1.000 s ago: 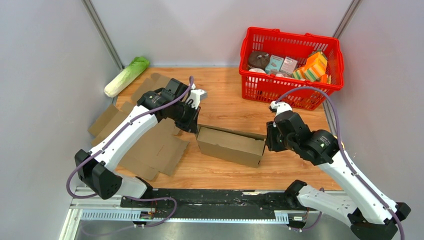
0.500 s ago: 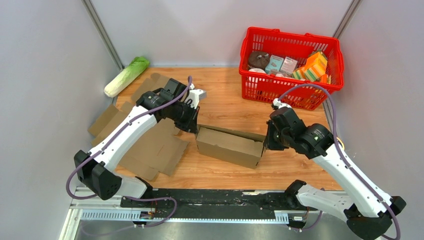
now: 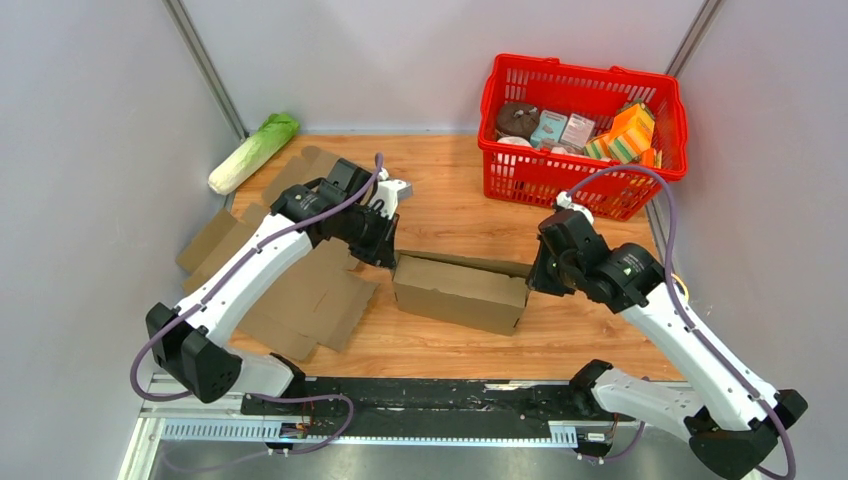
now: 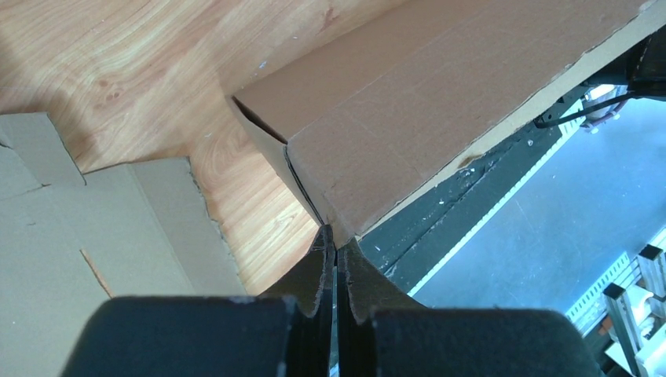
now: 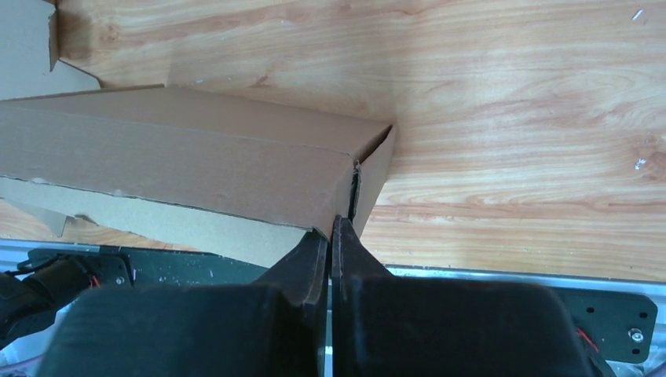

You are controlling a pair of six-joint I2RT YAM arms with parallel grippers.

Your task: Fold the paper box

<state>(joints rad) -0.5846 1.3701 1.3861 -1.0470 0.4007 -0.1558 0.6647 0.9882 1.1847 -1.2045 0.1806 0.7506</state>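
The paper box (image 3: 460, 293) is a long brown cardboard carton lying across the middle of the wooden table. My left gripper (image 3: 388, 258) is shut at its left end. In the left wrist view its fingertips (image 4: 335, 239) meet against the box's near corner (image 4: 440, 102), with nothing seen between the fingers. My right gripper (image 3: 534, 282) is shut at the right end. In the right wrist view its tips (image 5: 331, 228) touch the lower corner of the box (image 5: 181, 165), beside the end seam. Whether either pair pinches cardboard is not visible.
Flat cardboard sheets (image 3: 300, 290) lie on the table under the left arm, also seen in the left wrist view (image 4: 94, 228). A red basket (image 3: 560, 180) of groceries stands at the back right. A cabbage (image 3: 252, 152) lies at the back left. A black rail (image 3: 420, 395) runs along the near edge.
My right gripper has closed at the box's right end. The box has barely moved. The left arm has barely moved.
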